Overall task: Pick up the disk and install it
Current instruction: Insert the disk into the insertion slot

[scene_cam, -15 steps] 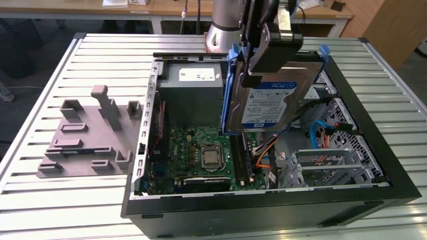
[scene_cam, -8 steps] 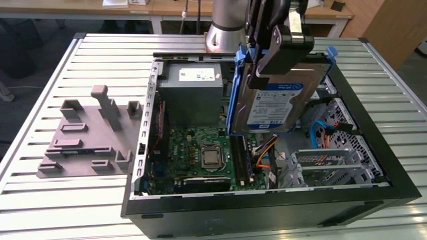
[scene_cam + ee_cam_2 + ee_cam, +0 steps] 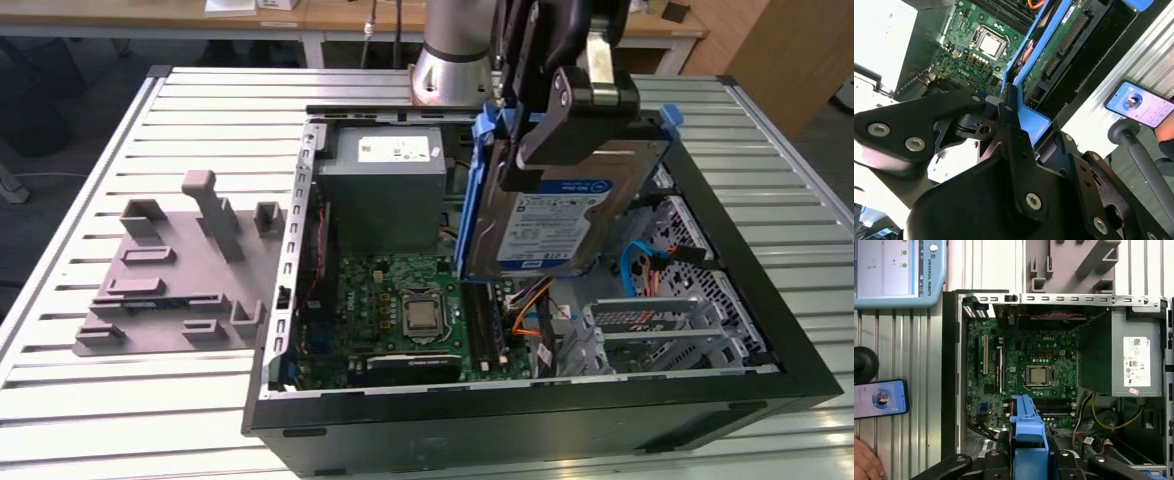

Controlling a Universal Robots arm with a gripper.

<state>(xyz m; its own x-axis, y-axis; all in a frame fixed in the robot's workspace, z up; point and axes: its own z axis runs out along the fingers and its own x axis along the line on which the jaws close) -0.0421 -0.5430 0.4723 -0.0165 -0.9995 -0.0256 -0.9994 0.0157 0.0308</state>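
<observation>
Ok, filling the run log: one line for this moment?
claw: shut on disk | disk: held on edge over open computer case | install: not yet done

In the exterior view my claw (image 3: 550, 150) covered the upper part of the disk (image 3: 561, 225), and my arm (image 3: 449, 55) was cut off by the edge. In the first wrist view a phone (image 3: 879, 399) and a hand (image 3: 864, 462) were cut off too.
</observation>
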